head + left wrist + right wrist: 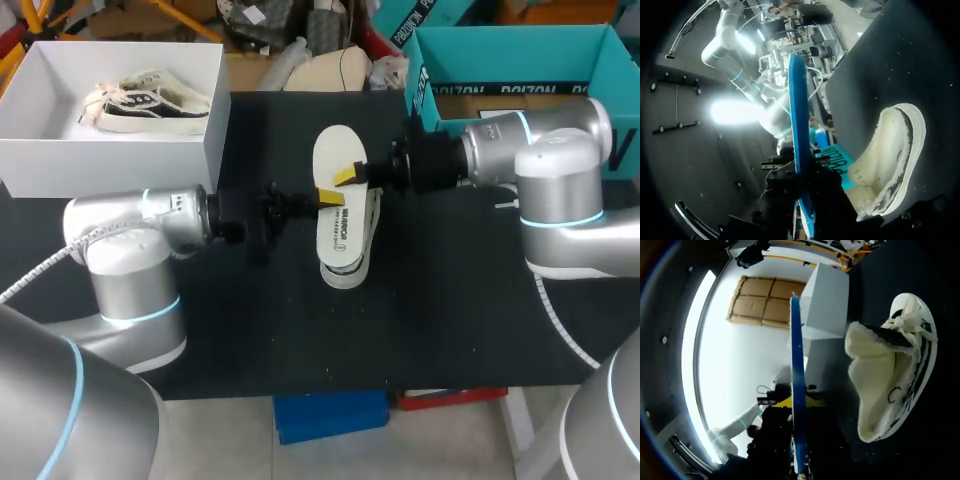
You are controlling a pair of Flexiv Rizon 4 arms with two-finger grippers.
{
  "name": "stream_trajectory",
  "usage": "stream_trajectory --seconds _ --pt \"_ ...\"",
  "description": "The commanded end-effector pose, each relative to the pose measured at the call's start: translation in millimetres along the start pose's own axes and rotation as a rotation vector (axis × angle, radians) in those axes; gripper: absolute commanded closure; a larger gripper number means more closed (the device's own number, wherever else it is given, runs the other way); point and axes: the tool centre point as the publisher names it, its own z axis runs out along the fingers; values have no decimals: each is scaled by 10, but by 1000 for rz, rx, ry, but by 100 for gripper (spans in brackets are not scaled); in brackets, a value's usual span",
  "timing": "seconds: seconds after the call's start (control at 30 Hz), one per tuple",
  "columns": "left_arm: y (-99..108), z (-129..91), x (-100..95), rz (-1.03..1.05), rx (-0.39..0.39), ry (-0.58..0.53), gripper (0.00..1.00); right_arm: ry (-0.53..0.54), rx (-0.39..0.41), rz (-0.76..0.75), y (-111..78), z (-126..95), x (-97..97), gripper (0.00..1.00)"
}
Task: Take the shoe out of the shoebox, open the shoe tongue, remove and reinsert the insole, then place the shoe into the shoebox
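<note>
Now left hand point(306, 200) and right hand point(352, 176), both tight on the insole point(338, 228).

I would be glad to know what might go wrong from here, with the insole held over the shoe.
1. The left gripper and right gripper pinch the thin insole from opposite edges; moving out of step may bend it or pull it free.
2. The shoe rests unheld on the table; pushing the insole in could shove or tip it.
3. The fleecy lining looks likely to snag the insole.
</note>
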Motion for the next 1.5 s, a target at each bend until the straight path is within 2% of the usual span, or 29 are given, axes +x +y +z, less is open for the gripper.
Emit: stream_trajectory --seconds 0.03,0.13,0.2,0.23,0.4,0.6,0.87,0.97,1.07,1.5 --pt "21 69 3 1 -1 1 100 -1 2 1 -2 13 -1 100" --pt "24 70 5 -5 2 1 100 0 6 -1 -2 11 -2 100" --pt "16 66 12 -12 7 9 100 -4 9 -4 3 -6 15 58" --pt "7 59 14 -15 11 21 100 -30 16 -2 6 -20 21 0" --pt "-68 -11 -22 -67 47 89 100 -86 12 2 -47 -117 13 0" --pt "-321 -97 -32 -123 154 293 100 -173 -32 -1 -230 -375 54 0" --pt "-638 -301 -40 -170 157 481 100 -276 -54 2 -554 -658 123 0" --pt "-752 -361 -38 -170 184 529 100 -324 -56 1 -645 -720 161 0" --pt "-864 -409 -27 -158 227 567 100 -326 -70 -14 -688 -761 187 0" --pt "-864 -409 -27 -158 227 567 100 -326 -70 -14 -688 -761 187 0"
